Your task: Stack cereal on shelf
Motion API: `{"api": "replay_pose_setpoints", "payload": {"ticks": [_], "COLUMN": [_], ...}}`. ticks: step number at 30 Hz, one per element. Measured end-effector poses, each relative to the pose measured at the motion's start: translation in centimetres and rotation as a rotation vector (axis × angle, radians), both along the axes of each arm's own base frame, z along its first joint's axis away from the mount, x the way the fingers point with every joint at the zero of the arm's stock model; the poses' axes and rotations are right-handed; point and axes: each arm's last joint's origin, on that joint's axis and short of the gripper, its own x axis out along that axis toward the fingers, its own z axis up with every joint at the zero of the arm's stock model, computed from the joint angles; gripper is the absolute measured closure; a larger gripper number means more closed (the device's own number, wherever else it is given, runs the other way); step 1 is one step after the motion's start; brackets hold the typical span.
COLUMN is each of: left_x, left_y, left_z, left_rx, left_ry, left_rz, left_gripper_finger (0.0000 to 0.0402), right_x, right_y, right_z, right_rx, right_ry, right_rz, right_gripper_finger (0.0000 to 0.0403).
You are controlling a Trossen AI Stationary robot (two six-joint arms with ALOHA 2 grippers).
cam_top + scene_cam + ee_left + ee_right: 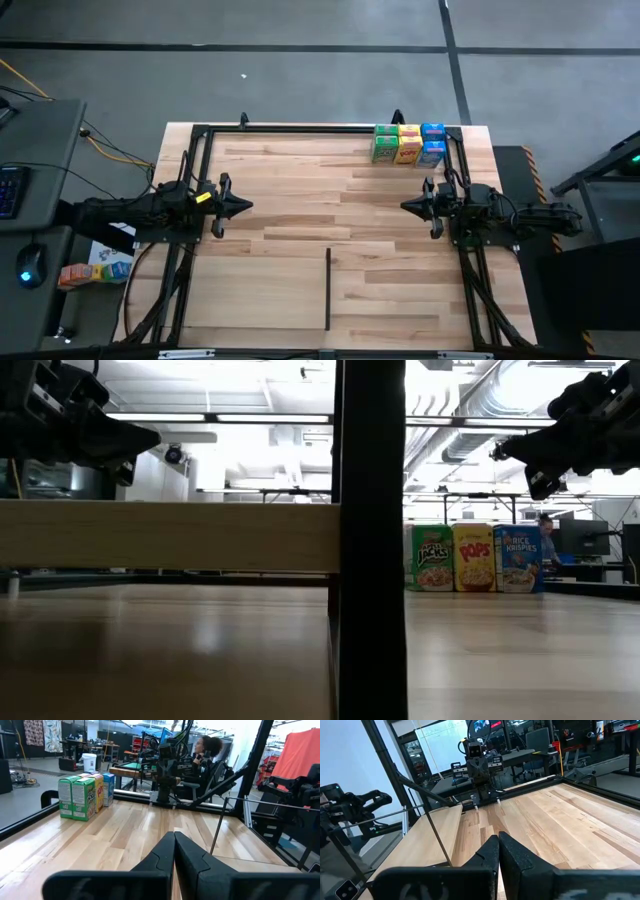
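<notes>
The left gripper (pixel 243 207) hangs at the left middle of the high view, its fingers (pixel 160 855) pressed together with nothing between them and nothing touching them. The right gripper (pixel 408 206) hangs at the right middle of that view, facing the left one across bare wood; its fingers (pixel 492 851) are likewise closed tight and hold nothing.

The cereal boxes (pixel 408 144) stand together in the upper right of the high view, at the far right corner of the table (pixel 300 200), in green, yellow-orange and blue. In the low view they stand right of centre, fronts readable: the green box (pixel 433 558) says "JACKS", the yellow box (pixel 474 558) "POPS", the blue box (pixel 518 558) "RICE KRISPIES".

The shelf (pixel 328 288) shows in the lower left to centre of the high view as a wide, pale wooden board, well apart from the boxes and both grippers.
</notes>
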Motion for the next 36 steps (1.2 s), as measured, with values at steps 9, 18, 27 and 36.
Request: {"api": "replay_pose_setpoints", "payload": {"ticks": [9, 18, 27, 36], "left_x": [0.0, -0.1, -1.5, 1.7], "left_y": [0.0, 0.0, 0.8, 1.4], "left_z": [0.0, 1.4, 5.7, 10.4], "left_rx": [0.0, -0.152, -0.445, -0.471], "left_ry": [0.0, -0.15, -0.61, -0.342], "left_rz": [0.0, -0.015, 0.174, 0.291], "left_gripper_finger": [0.0398, 0.0398, 0.0398, 0.0349], "right_x": [0.0, 0.0, 0.0, 0.0], "right_y": [0.0, 0.0, 0.0, 0.0], "right_z": [0.0, 0.0, 0.0, 0.0], "right_rx": [0.0, 0.0, 0.0, 0.0], "right_ry": [0.0, 0.0, 0.0, 0.0], "right_rz": [0.0, 0.0, 0.0, 0.0], "right_gripper_finger": [0.0402, 0.0402, 0.0402, 0.0402]}}
